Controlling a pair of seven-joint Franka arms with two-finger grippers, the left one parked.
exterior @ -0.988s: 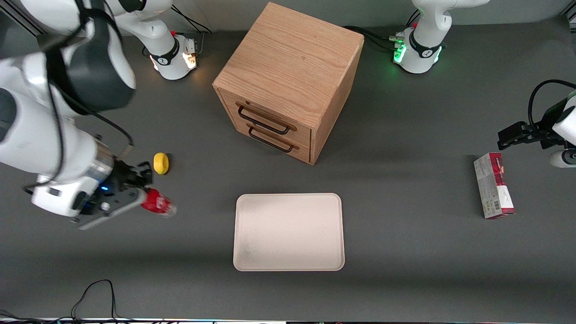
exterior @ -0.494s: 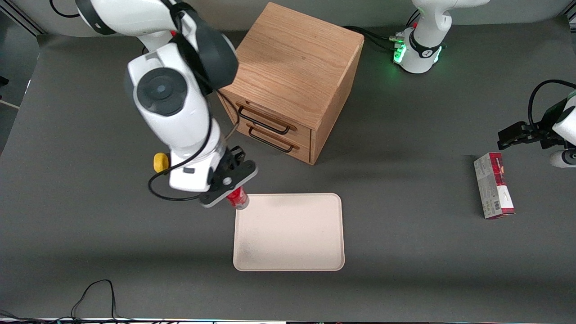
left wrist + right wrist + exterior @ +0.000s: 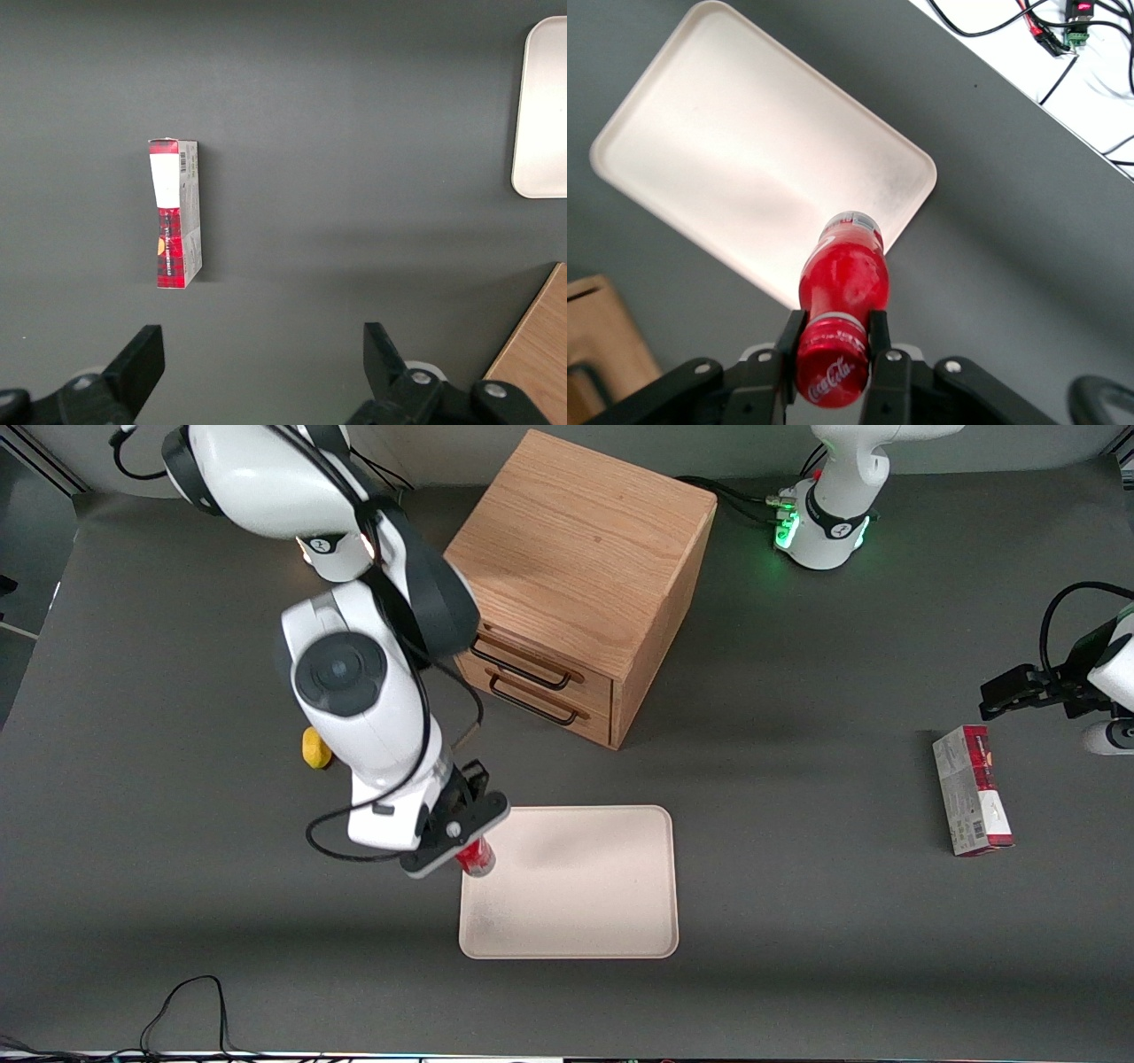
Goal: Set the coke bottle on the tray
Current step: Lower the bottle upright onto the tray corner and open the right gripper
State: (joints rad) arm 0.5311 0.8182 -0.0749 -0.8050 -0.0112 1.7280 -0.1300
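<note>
Your hand (image 3: 835, 341) is closed on the coke bottle (image 3: 842, 305), with one finger on each side of its upper part, just under the red cap. The bottle hangs from the hand with its long axis pointing away from the wrist, clear base first, toward the cream tray (image 3: 744, 168).

The relation that matters now is where this base is compared with the tray's edge. In the front view the hand (image 3: 468, 843) and the bottle (image 3: 476, 856) are over the edge of the tray (image 3: 585, 903) that is toward the working arm's end of the table, close to the rim. In the wrist view the base shows over the tray surface, but only a little inside the rim, and almost all of the tray lies ahead of the hand. The bottle does not touch the tray yet and is still well above it.

So I judge that you should bring the hand more toward the middle of the tray before you go down. If you release the bottle here, the base may land on the low rim and the slim bottle may fall over. Keep the long axis upright while you lower it.
</note>
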